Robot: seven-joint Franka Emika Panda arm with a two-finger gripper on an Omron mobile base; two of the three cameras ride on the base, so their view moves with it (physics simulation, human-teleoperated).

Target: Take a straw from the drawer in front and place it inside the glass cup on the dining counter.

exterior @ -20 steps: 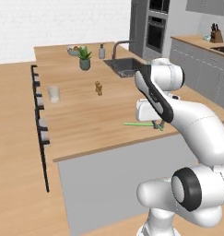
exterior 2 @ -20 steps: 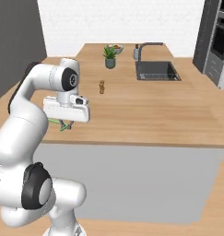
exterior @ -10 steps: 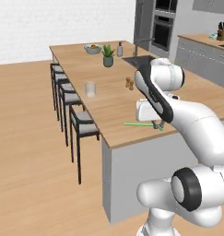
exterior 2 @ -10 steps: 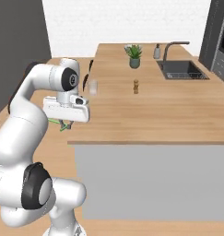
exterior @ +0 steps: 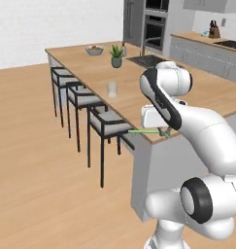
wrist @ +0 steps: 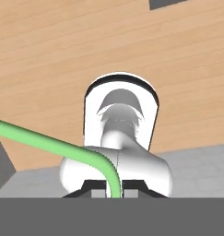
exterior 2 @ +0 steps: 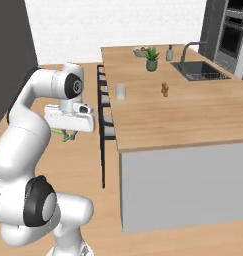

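My gripper is shut on the straw, a thin light green stick that pokes out sideways just off the near corner of the dining counter. In the right base view the gripper hangs left of the counter, over the floor, with the straw showing green below it. The hand view has the straw curving up from between the fingertips. The glass cup stands upright near the counter's stool-side edge, farther along; it is also the glass cup in the right base view. The drawer is out of view.
Black stools line the counter's left side. A potted plant, a bowl, a small brown shaker and the inset sink with faucet sit on the counter. Wall ovens stand behind. Open wood floor lies left.
The whole picture has shifted: the base has driven and turned, so the counter now sits to the right with its stool side showing. The arm keeps its pose, still shut on the straw.
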